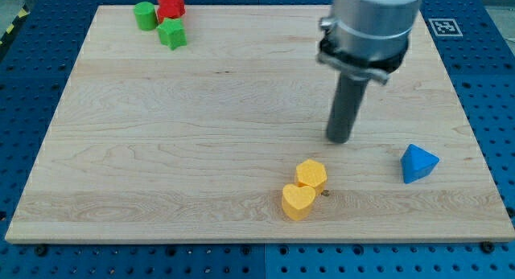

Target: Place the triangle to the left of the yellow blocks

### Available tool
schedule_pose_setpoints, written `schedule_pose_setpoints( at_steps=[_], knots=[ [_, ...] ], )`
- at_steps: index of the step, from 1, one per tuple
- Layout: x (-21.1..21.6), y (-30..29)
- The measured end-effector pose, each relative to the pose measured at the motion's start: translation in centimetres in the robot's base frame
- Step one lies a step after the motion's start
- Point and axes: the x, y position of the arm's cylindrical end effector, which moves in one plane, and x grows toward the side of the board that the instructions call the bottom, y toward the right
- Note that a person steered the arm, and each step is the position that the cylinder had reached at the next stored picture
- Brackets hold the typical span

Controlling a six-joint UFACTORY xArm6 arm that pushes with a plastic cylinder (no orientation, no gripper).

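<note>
A blue triangle block (pixel 418 163) lies near the board's right edge, toward the view's bottom. Two yellow blocks touch each other at the bottom centre: a yellow hexagon (pixel 311 174) and a yellow heart (pixel 298 202) just below and left of it. My tip (pixel 339 140) is moving low over the board above and slightly right of the yellow hexagon, and to the left of the blue triangle, touching neither.
The wooden board (pixel 161 150) lies on a blue perforated table. At its top left sit a green cylinder (pixel 146 15), a red star (pixel 170 4) and a green block (pixel 172 34), close together.
</note>
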Motion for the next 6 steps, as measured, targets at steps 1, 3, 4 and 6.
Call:
schedule_pose_setpoints(
  at_steps=[1, 3, 4, 6],
  knots=[
    [-0.2, 8.0],
    [5.8, 16.9],
    [6.7, 11.6],
    [6.6, 5.9]
  ],
)
